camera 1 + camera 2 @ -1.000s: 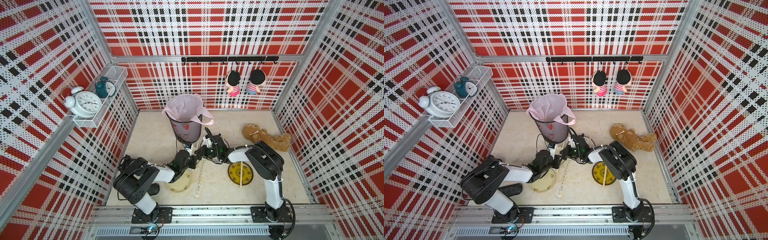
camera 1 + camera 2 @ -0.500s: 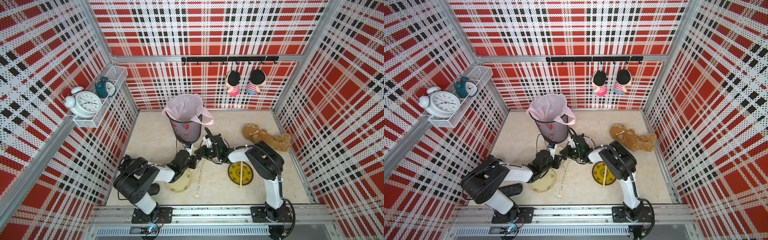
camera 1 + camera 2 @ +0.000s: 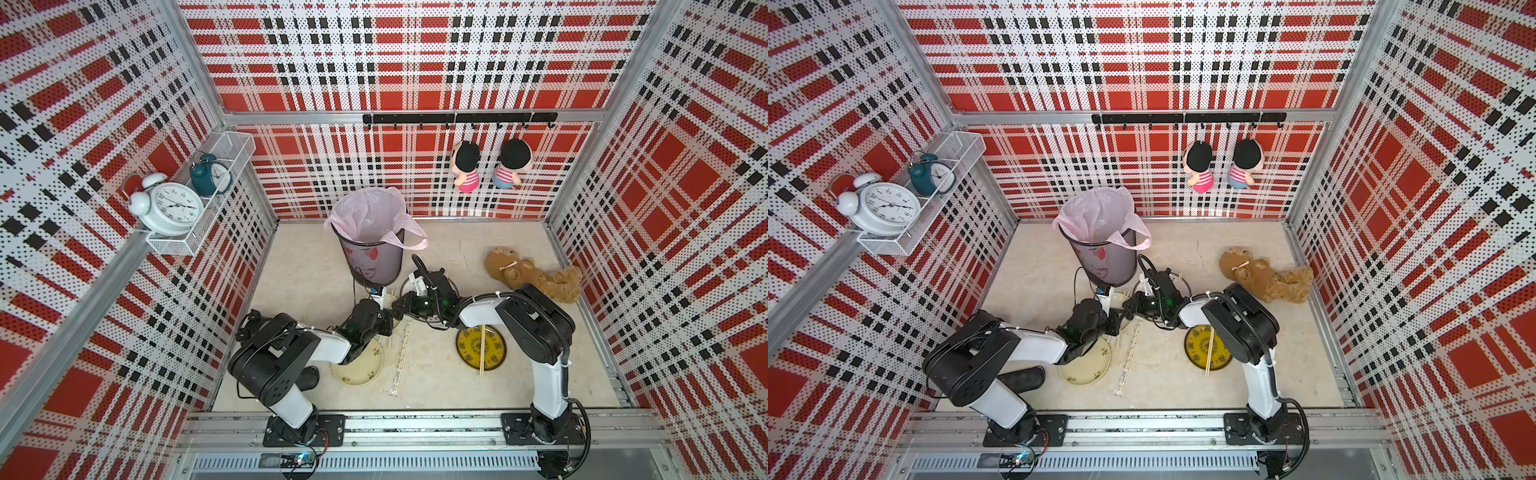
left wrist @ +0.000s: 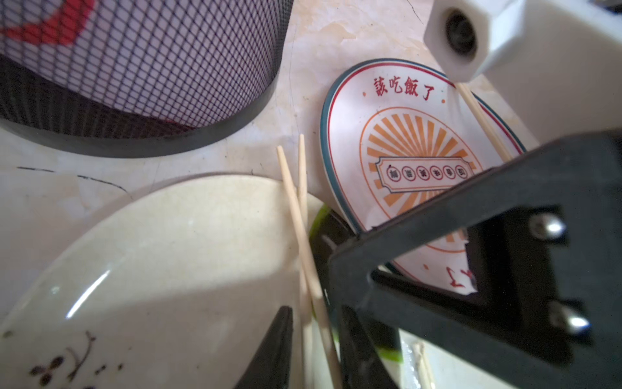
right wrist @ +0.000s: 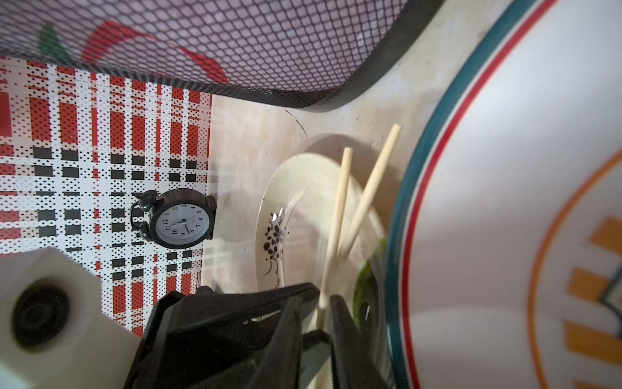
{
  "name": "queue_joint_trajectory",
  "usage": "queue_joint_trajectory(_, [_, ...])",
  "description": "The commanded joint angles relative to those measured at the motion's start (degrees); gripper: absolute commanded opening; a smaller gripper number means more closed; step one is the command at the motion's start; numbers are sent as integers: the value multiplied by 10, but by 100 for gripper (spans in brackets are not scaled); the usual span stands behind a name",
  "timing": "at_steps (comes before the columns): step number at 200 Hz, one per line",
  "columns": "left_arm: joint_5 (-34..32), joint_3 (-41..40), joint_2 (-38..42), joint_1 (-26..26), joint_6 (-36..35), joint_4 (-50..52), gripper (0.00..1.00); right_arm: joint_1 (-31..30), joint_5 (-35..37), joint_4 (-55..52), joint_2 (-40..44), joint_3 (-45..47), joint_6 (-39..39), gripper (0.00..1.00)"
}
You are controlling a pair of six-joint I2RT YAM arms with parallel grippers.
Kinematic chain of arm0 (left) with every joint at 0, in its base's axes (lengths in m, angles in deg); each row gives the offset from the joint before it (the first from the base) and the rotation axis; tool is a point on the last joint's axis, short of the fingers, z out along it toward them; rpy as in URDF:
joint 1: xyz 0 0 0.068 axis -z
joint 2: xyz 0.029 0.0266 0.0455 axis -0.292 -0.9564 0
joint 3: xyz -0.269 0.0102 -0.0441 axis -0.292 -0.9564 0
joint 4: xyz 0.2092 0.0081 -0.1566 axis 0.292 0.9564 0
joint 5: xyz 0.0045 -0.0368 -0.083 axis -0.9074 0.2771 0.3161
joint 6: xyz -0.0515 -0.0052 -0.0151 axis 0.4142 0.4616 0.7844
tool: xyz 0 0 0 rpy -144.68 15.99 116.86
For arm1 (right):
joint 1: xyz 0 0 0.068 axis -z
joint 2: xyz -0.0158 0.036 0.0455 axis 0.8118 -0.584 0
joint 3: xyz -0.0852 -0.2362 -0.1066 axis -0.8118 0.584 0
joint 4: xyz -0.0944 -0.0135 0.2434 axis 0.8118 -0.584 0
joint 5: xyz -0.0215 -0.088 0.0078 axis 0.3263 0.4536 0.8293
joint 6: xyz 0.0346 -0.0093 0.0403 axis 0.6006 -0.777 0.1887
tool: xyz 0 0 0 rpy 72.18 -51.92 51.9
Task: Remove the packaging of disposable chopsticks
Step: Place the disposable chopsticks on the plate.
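Note:
A bare pair of disposable chopsticks (image 4: 299, 208) (image 5: 340, 219) (image 3: 391, 297) stands in front of the bin, over a cream plate (image 4: 168, 269). My left gripper (image 4: 316, 350) (image 3: 388, 321) is part open around their lower end. My right gripper (image 5: 316, 336) (image 3: 400, 308) has its jaws narrowly either side of the same sticks; whether they press, I cannot tell. A blurred clear film (image 5: 296, 208) shows beside the sticks. Packaging (image 3: 401, 357) (image 3: 1130, 357) with sticks inside lies on the floor between the plates.
The black mesh bin (image 3: 372, 257) with a pink liner stands just behind the grippers. A white printed plate (image 4: 404, 141) bears loose chopsticks (image 4: 481, 118). A yellow plate (image 3: 469, 353) also holds a pair. A brown plush (image 3: 532, 278) lies at the back right.

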Motion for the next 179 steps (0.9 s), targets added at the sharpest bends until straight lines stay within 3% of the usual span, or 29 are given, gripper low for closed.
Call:
queue_joint_trajectory(1, [-15, 16, -4, 3, 3, 7, 29, 4, 23, -8, 30, 10, -12, 19])
queue_joint_trajectory(179, [-41, 44, -15, 26, 12, 22, 36, 3, 73, -54, 99, 52, -66, 21])
